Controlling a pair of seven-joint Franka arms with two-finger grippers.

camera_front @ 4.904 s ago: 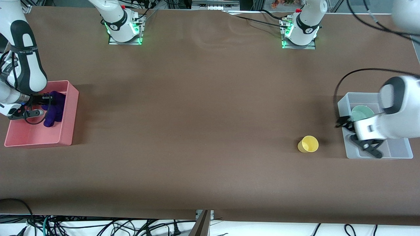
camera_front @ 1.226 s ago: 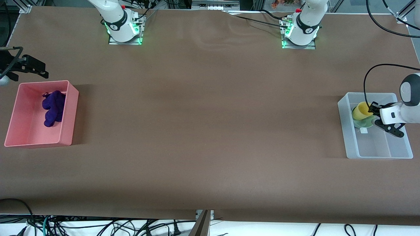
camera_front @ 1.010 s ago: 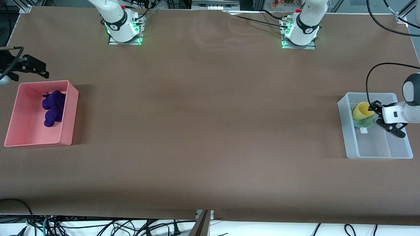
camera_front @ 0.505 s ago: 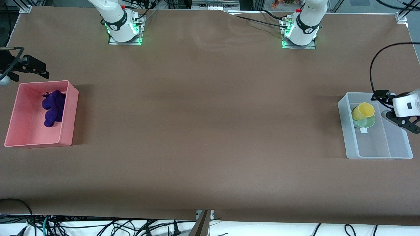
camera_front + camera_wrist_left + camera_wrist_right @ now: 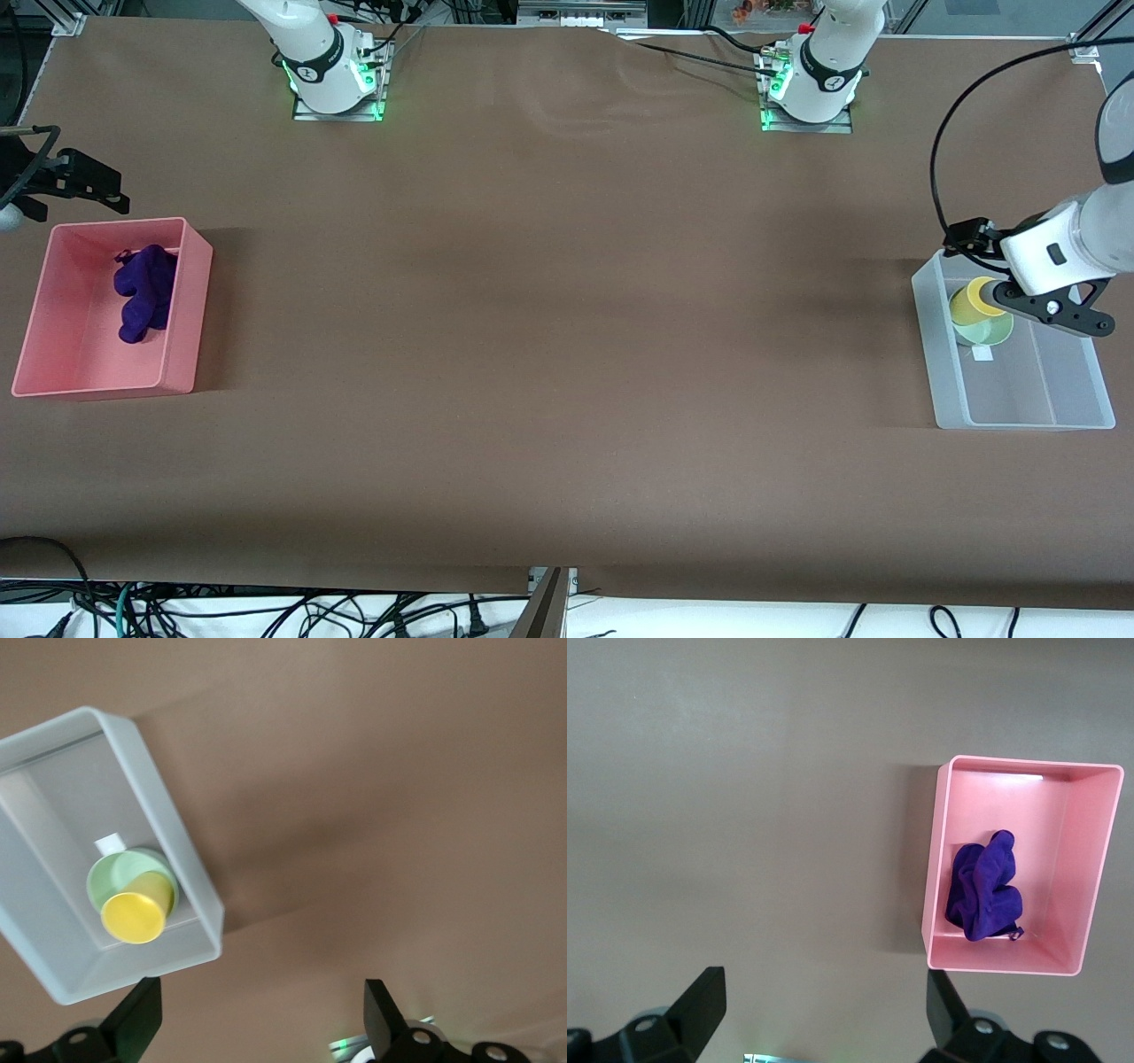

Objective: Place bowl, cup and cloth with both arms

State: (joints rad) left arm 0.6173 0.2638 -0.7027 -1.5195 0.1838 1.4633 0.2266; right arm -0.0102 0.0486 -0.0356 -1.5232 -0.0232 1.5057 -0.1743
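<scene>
Front view: smooth tapered yellow cup [image 5: 973, 299] sits inside the round mint-green bowl [image 5: 990, 330] in a translucent grey bin [image 5: 930, 354]; crumpled purple cloth [image 5: 142, 292] lies in a pink plastic bin [image 5: 186, 301]. Left gripper [image 5: 261, 1028] spreads wide above the grey bin; right gripper [image 5: 824, 1019] waits, wide, beside the pink bin.

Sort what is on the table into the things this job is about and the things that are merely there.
Job:
- cup, standing in the bowl
- cloth, in the pink bin
- clear bin, holding bowl and cup
- left gripper, open above the clear bin
- right gripper, open, up near the pink bin

Merely there:
- cables along the table's edge nearest the front camera
</scene>
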